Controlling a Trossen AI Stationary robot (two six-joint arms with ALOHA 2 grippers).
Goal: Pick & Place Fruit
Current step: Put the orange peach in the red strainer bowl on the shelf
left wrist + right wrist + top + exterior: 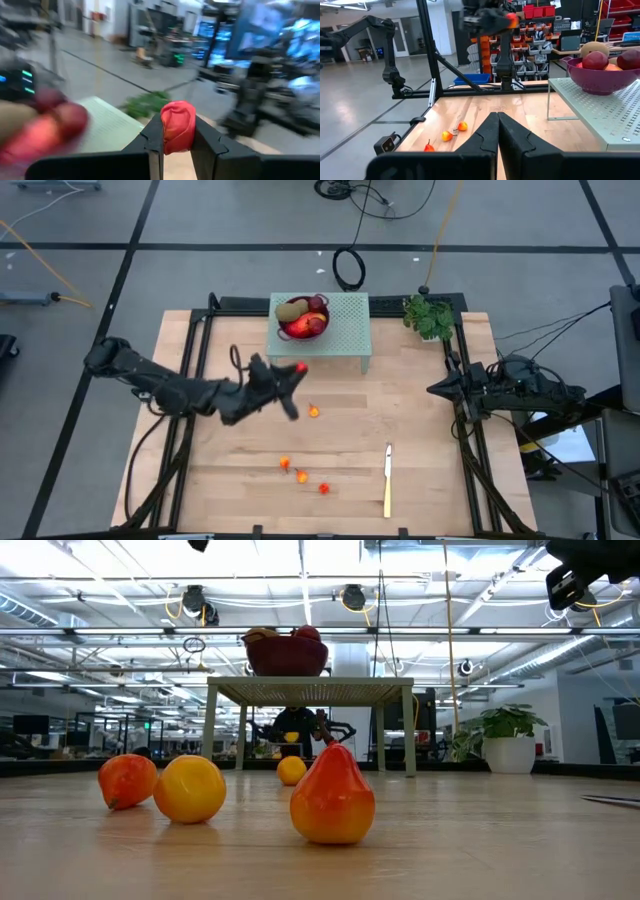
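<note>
The left gripper (298, 370) pinches a small red fruit (302, 367) in the air, just short of the purple bowl (303, 332) on the green stand (345, 330) at the table's far edge; the right gripper (432, 390), pressed shut, waits at the right edge.

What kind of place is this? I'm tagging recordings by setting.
Most likely a robotics lab or workshop. Rows of ceiling strip lights run over an open floor, shelves of red parts bins line the back, and another robot arm stands beyond the wooden table.

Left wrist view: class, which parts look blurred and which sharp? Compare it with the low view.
Left wrist view: the small red fruit in the jaws is sharp; bowl and room are motion-smeared. Low view: the orange-red pear-shaped fruit is crisp, ceiling lights glare.
</note>
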